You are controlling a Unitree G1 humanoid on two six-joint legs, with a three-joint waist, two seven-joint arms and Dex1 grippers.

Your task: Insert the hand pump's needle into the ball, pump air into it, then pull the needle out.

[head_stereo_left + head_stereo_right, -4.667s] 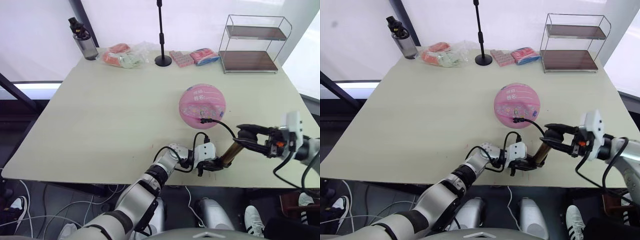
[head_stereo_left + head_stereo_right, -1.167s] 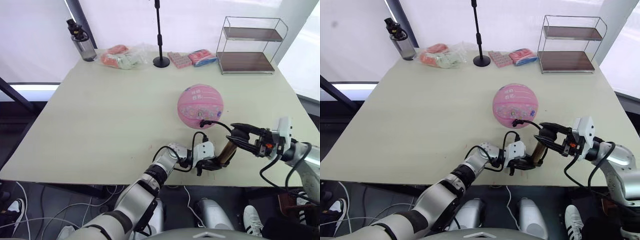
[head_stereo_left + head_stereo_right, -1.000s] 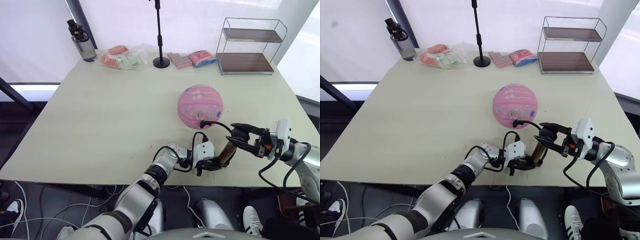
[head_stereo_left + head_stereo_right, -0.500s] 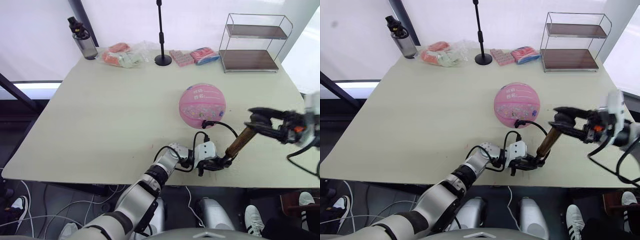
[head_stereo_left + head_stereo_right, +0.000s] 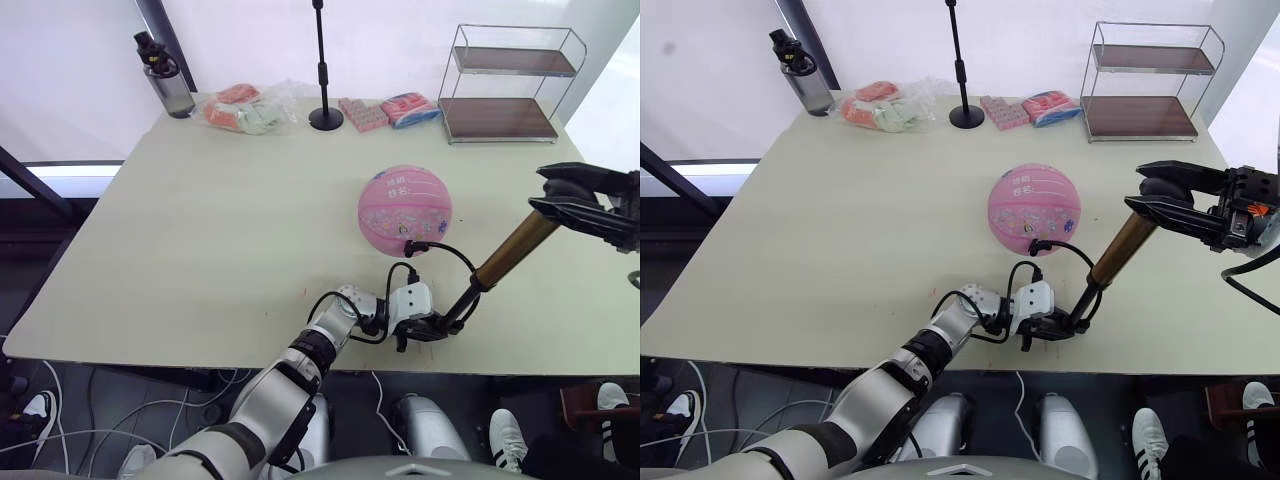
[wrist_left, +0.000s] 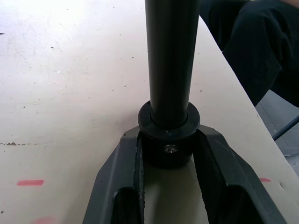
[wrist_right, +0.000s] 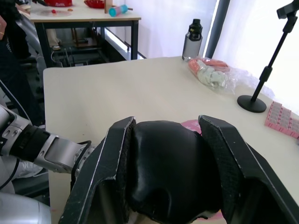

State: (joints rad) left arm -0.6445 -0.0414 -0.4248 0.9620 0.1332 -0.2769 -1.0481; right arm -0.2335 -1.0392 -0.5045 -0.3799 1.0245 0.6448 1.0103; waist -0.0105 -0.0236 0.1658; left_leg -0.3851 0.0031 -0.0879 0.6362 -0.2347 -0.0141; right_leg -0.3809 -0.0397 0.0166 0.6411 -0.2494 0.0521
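Pumping step: left end effector (image 5: pixel 432 326) clamps the slim bronze-gold hand pump (image 5: pixel 512 250) base on the bench (image 5: pixel 200 230); right end effector (image 5: pixel 1170 200) grips the raised T-handle; needle (image 5: pixel 408 247) in the pink rubber ball (image 5: pixel 404 208). Next, push down.

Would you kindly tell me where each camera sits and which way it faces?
Eye views: on the head, looking down over the pink rubber ball; both arms show.
Left wrist view: along the left gripper, clamped on the bronze hand pump's black base.
Right wrist view: along the right gripper, closed on its black handle.
Shared: the hand pump.
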